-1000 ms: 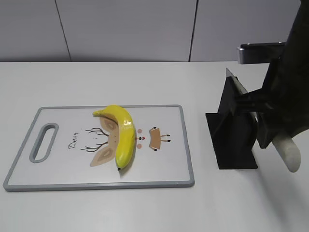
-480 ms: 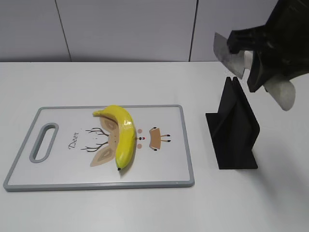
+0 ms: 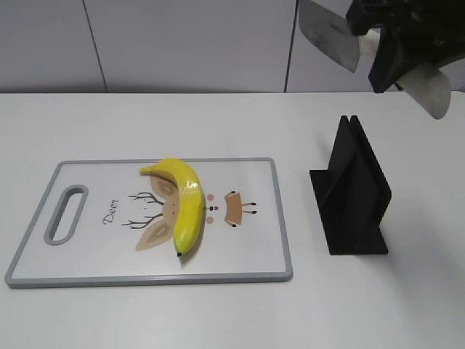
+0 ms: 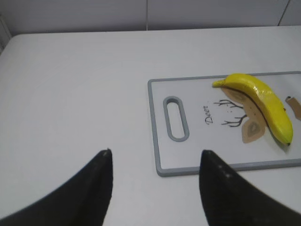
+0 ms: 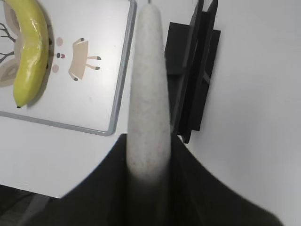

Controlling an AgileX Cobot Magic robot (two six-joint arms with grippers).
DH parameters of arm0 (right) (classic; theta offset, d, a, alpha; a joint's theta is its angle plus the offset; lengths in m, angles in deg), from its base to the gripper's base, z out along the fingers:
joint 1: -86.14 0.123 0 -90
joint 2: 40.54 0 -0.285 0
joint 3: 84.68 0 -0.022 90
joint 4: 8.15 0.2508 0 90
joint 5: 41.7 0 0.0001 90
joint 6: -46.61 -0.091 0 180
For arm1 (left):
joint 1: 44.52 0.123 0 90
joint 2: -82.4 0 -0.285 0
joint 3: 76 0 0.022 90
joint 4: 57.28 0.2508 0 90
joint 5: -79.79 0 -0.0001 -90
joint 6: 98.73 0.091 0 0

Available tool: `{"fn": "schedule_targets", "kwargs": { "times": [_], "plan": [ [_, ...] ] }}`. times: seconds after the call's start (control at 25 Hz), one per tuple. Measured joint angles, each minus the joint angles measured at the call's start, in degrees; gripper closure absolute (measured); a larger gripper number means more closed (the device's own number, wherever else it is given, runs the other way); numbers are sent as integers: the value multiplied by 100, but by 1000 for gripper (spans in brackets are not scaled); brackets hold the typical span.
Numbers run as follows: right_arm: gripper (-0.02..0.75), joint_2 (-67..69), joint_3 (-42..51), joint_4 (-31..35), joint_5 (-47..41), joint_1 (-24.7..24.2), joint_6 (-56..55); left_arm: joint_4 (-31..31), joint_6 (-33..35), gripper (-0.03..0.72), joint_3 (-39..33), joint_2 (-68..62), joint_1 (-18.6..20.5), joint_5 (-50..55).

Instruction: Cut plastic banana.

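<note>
The yellow plastic banana lies on the white cutting board, stem at the back, dark tip toward the front. It also shows in the left wrist view and the right wrist view. My right gripper is shut on a knife by its pale speckled handle and holds it high at the top right, above the black knife stand. The grey blade points left. My left gripper is open and empty above the bare table, left of the board's front corner.
The cutting board has a grey rim, a handle slot at its left end and a deer drawing. The black knife stand stands right of the board. A grey wall runs behind the white table.
My right gripper has lifted the knife up out of the black stand and carried it higher and slightly left. The banana and board have not moved.
</note>
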Motion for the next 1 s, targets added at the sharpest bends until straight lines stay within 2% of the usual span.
{"fn": "schedule_targets", "kwargs": {
  "times": [0.2, 0.4, 0.52, 0.64, 0.8, 0.88, 1.0],
  "plan": [
    [575, 75, -24, -2, 5, -261, 870, -100, 222, 119, 531, -840, 0, -483],
    [575, 266, -59, 253, 208, -589, 2533, -551, 814, 79, 1102, -2274, 0, -950],
    [575, 320, -66, 349, 456, -589, 3486, -787, 1547, 78, 1498, -3111, 0, -1163],
    [575, 479, -191, 557, 568, -589, 4466, -1192, 2762, 82, 1988, -3996, 0, -1192],
    [575, 856, -373, 1027, 610, -596, 5781, -1697, 3945, 98, 2819, -5148, -7, -959],
    [575, 1023, -475, 1296, 610, -596, 6384, -1766, 4349, 102, 3241, -5651, -114, -835],
    [575, 1284, -685, 1560, 610, -596, 7029, -1797, 4833, 103, 3854, -6424, -504, -593]
  ]
}}
